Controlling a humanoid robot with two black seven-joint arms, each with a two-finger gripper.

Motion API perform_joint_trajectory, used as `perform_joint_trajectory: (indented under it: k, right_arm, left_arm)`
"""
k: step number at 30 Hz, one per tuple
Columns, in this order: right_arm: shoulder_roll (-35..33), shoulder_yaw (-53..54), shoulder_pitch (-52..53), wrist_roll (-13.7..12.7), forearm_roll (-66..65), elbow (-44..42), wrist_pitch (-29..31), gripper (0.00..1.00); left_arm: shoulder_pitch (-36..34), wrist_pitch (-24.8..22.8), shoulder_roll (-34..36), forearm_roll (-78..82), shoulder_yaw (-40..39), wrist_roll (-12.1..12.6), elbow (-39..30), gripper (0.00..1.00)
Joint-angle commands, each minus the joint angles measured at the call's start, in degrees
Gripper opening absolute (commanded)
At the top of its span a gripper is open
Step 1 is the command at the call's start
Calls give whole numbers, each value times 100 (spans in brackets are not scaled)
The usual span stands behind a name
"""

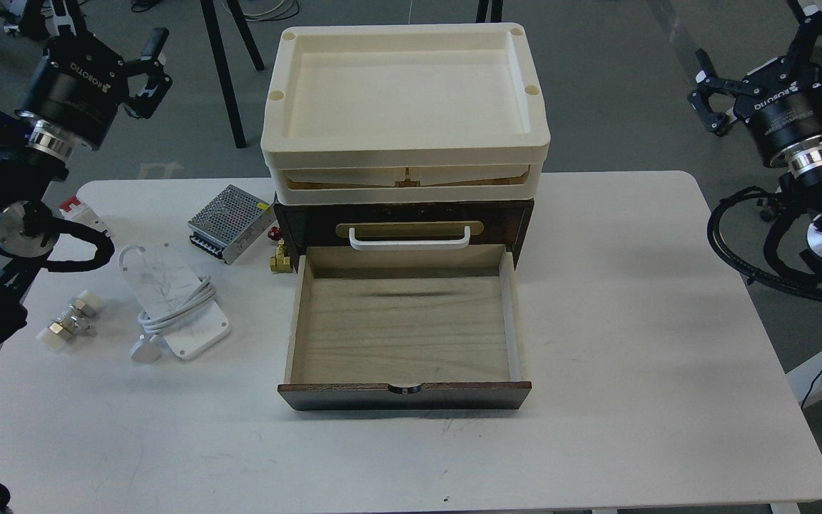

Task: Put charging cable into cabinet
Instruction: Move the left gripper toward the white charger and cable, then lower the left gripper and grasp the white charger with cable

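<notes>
The charging cable (172, 300) lies flat on the white table left of the cabinet: a white marbled block with a thick white cord wound across it and a round plug at its near end. The cabinet (404, 221) is a small dark brown chest at the table's centre, its pale wood drawer (404, 325) pulled out toward me with nothing inside. My left gripper (148, 75) hovers open, high above the table's far left corner, well behind the cable. My right gripper (711, 96) hangs open beyond the table's far right corner.
Cream plastic trays (405, 107) are stacked on the cabinet. A perforated silver power-supply box (229, 223) sits behind the cable, a brass fitting (282, 260) beside the drawer, a metal valve part (72, 321) and a red-white item (83, 213) further left. The white table (668, 321) shows bare surface on the right.
</notes>
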Motion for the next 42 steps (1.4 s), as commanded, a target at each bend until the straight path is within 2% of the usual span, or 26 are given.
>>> perform_joint_trajectory:
  k: [1,5,9,11,14,16,19,21,25,27,29,32,34,39,42]
  right_arm:
    - [-1,130,-52,23,2,0,0,100]
    - [-1,157,-52,23,2,9,0,100]
    - [-19,148,-61,23,2,9,0,100]
    - [-54,157,-61,23,2,17,0,100]
    - [-80,157,-52,23,2,9,0,100]
    - [-89,166,-61,23,2,9,0,100]
    - [-89,166,-78,23,2,9,0,100]
    - [-89,174,-139,32,2,9,0,100]
    - [-80,201,-210,49,10,9,0,100]
    - [-80,244,-262,58,10,17,0,100]
    - [-89,271,-315,58,10,17,0,100]
    - [-89,324,-403,58,10,17,0,100]
    - [-89,333,-438,58,10,17,0,100]
    - [-89,359,-465,58,10,44,0,100]
    - [-89,359,-465,58,10,53,0,100]
  left_arm:
    - [26,1,4,-2,-4,-1,25,100]
    - [35,1,-40,-80,-39,-1,113,100]
    - [105,1,-328,-975,-92,-1,955,100]
    - [123,1,-584,-1328,-162,-1,966,100]
    - [245,1,-524,-1355,-557,-1,695,100]
    - [447,1,-244,-1338,-838,-1,-23,100]
    - [588,1,599,-1146,-883,-1,-1524,100]
    - [597,1,1144,-446,-875,-1,-2457,100]
    - [606,1,2093,2564,-683,-1,-4128,100]
    - [606,1,2585,4112,-122,-1,-4604,100]
    - [571,163,3052,5441,564,-1,-4799,100]
    - [545,296,3344,7514,1268,-1,-4678,100]
    - [580,436,3283,8790,1480,-1,-4161,100]
    - [606,1059,2353,10815,1736,-1,-2334,100]
    - [632,1358,1965,11142,1744,-1,-1698,99]
